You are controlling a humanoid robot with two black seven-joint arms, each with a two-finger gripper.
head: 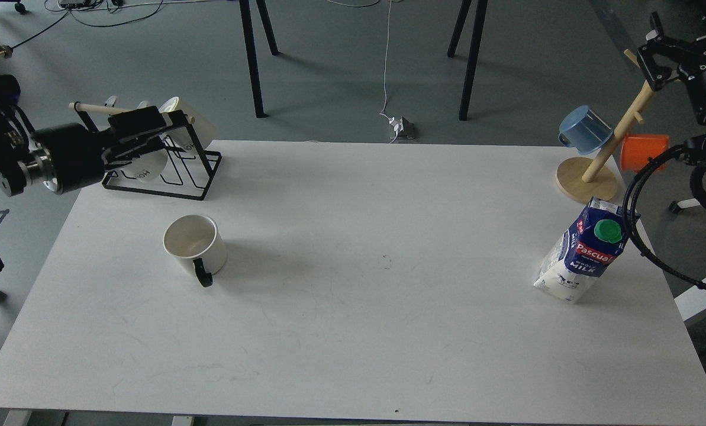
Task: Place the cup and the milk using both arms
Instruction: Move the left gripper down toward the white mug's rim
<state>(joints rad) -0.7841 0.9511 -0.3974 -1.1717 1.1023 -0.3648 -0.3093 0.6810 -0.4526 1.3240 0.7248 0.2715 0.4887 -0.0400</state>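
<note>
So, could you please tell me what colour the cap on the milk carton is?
Green, a round cap; the head view shows it best.

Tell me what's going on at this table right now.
Nothing is being held. The cup stands upright on the table's left side, and the milk stands near the right edge. The left gripper hovers by the wire mug rack; the right gripper is raised near the wooden cup tree.

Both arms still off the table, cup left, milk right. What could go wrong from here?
1. The milk is tall, narrow and close to the table's right edge; a nudge may tip it off.
2. The left gripper hangs right in front of the black wire rack and its mugs; it could snag.
3. The cup has its black handle facing the near edge, an awkward grip.
</note>
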